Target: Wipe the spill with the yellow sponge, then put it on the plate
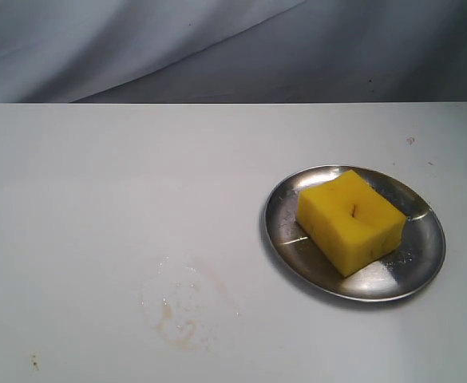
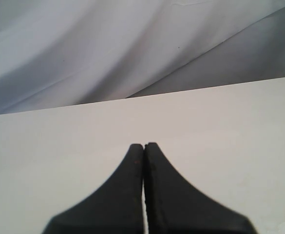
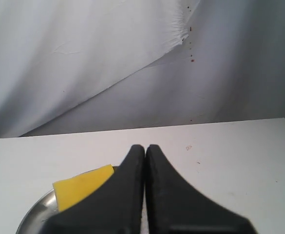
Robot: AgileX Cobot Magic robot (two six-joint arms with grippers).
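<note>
A: Entry, sponge first. Where does it sit?
B: The yellow sponge (image 1: 350,222) lies flat inside the plate (image 1: 393,275), roughly centred, with one corner toward the plate's far rim. There is a small dark nick on its top face.
A: The plate itself?
B: Round, shiny steel, standing on the white table (image 1: 97,183). Bare metal shows all round the sponge.
A: The spill?
B: The spill (image 1: 181,307) reads as a faint brownish smear with pale ring marks. It is on the table well apart from the plate, to the plate's left and nearer the front edge in the exterior view.
A: Grippers?
B: Left gripper (image 2: 143,146): the two black fingers are pressed together with only a hairline seam. Nothing is between them, and bare table lies beneath. Right gripper (image 3: 145,147): the same, fingers closed tip to tip and holding nothing. Its wrist view catches a corner of the sponge and an arc of the plate's rim just beside the fingers.
A: Anything else?
B: A tiny reddish speck (image 1: 410,140) on the table beyond the plate. Grey draped cloth (image 1: 217,48) hangs behind the table's far edge.
</note>
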